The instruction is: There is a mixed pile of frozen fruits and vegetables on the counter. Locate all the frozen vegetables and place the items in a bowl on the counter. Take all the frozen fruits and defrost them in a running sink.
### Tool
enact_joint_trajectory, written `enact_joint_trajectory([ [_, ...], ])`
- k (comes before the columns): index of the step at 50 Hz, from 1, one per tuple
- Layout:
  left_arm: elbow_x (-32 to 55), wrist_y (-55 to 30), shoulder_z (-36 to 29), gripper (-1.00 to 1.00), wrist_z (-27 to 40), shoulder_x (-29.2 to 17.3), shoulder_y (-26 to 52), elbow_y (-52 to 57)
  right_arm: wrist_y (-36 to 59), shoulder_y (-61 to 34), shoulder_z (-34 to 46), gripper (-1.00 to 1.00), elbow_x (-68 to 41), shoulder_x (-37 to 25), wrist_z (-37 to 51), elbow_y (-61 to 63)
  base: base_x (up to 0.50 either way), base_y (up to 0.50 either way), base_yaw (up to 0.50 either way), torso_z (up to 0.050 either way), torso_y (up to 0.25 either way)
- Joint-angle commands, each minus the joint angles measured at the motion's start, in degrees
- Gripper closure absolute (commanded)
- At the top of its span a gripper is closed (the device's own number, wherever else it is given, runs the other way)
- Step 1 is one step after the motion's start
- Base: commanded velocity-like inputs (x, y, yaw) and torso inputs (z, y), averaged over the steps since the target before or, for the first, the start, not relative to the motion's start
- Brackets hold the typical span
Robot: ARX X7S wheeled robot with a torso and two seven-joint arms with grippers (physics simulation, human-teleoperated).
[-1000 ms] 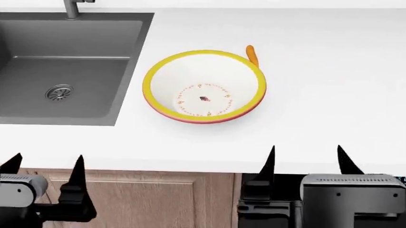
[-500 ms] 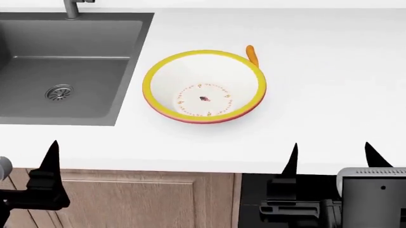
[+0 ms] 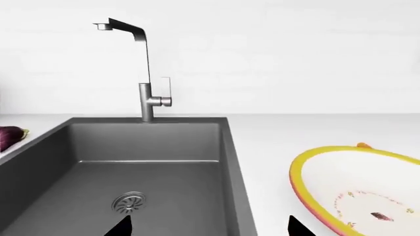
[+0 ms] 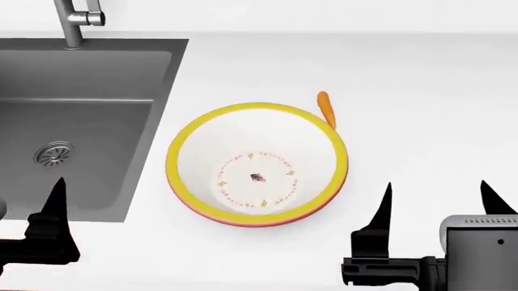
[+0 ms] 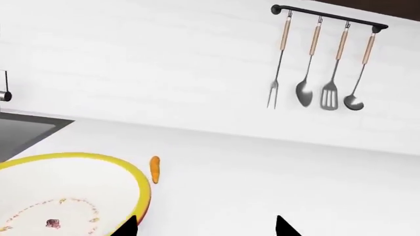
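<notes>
The bowl (image 4: 257, 108) stands empty on the white counter (image 4: 421, 91), just right of the dark sink (image 4: 89, 139). An orange carrot (image 4: 326, 109) lies against the bowl's far right rim. The purple eggplant (image 3: 10, 136) lies on the counter beyond the sink's far side, at the edge of the left wrist view. No fruit is in view. My left gripper (image 3: 210, 228) is open over the sink's near right corner, and only one finger (image 4: 55, 206) shows in the head view. My right gripper (image 4: 437, 203) is open and empty, near and to the right of the bowl.
The grey faucet (image 3: 145, 73) rises behind the sink, and no water shows. The round drain (image 4: 53, 153) sits in the basin floor. A rail of hanging utensils (image 5: 328, 59) is on the wall behind the counter.
The head view has moved forward: the bowl, carrot and sink sit lower and larger, and the cabinet front has left the picture. Both grippers have shifted outward and the left now stands over the sink, the right over the counter top.
</notes>
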State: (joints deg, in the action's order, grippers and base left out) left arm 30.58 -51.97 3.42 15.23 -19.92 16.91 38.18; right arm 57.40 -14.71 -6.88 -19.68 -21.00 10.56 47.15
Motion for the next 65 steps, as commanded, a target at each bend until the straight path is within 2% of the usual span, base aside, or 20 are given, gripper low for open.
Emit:
enact_joint_trajectory([
  [1, 0.2, 0.2, 0.1, -1.0, 0.1, -0.4, -0.3, -0.4, 0.0, 0.1, 0.2, -1.0, 0.1, -0.6, 0.3, 0.3, 0.49, 0.0, 0.0, 0.0, 0.0],
  [30, -0.2, 1.5, -1.1, -1.0, 0.4, -1.0, -0.6, -1.0, 1.0, 0.1, 1.5, -1.0, -0.2, -1.6, 0.9, 0.0, 0.5, 0.0, 0.0, 0.0, 0.001],
  [34, -0.4, 2.0, -1.5, -1.0, 0.2, -1.2, -1.1, -1.1, 1.7, -0.2, 1.5, -1.0, 0.2, -2.0, 1.5, -0.3, 0.1, 0.0, 0.0, 0.0, 0.003],
  [38, 0.1, 1.4, -1.2, -1.0, 0.3, -1.2, -0.7, -1.0, 4.8, -3.2, 0.7, -1.0, -1.1, -1.8, 1.7, -0.1, 0.0, 0.0, 0.0, 0.0, 0.0],
  [41, 0.4, 1.5, -1.0, -1.0, 0.1, -1.3, -0.5, -1.3, 12.1, -11.8, -0.3, -1.0, -4.2, -3.1, 0.2, -1.1, 0.0, 0.0, 0.0, 0.0, 0.0],
  [44, 1.1, 1.0, 0.3, -1.0, 0.4, -1.6, -0.5, -0.6, 17.8, -21.8, 0.0, -1.0, -6.8, -4.8, -2.4, -6.8, 0.0, 0.0, 0.0, 0.0, 0.0],
  [51, 1.1, 1.2, -0.1, -1.0, 0.3, -1.9, -0.8, -0.5, 21.5, -33.8, 7.5, -1.0, -9.6, -4.3, -8.8, -23.7, 0.0, 0.0, 0.0, 0.0, 0.0],
  [54, 1.8, 0.8, 0.8, -1.0, 0.4, -2.1, -0.5, -0.4, 21.1, -38.8, 9.1, -1.0, -9.5, -3.6, -10.5, -30.9, 0.0, 0.0, 0.0, 0.0, 0.0],
  [61, 3.0, 0.2, 2.4, -1.0, 0.7, -2.3, 0.0, -0.1, 18.7, -49.0, 19.0, -1.0, -8.3, -1.3, -18.1, -54.2, 0.0, 0.0, 0.0, 0.0, 0.0],
  [65, 2.6, 1.0, 1.9, -1.0, 0.4, -2.2, -0.1, -0.9, 16.6, -52.8, 24.1, -1.0, -6.7, -0.3, -21.3, -62.8, 0.0, 0.0, 0.0, 0.0, 0.0],
])
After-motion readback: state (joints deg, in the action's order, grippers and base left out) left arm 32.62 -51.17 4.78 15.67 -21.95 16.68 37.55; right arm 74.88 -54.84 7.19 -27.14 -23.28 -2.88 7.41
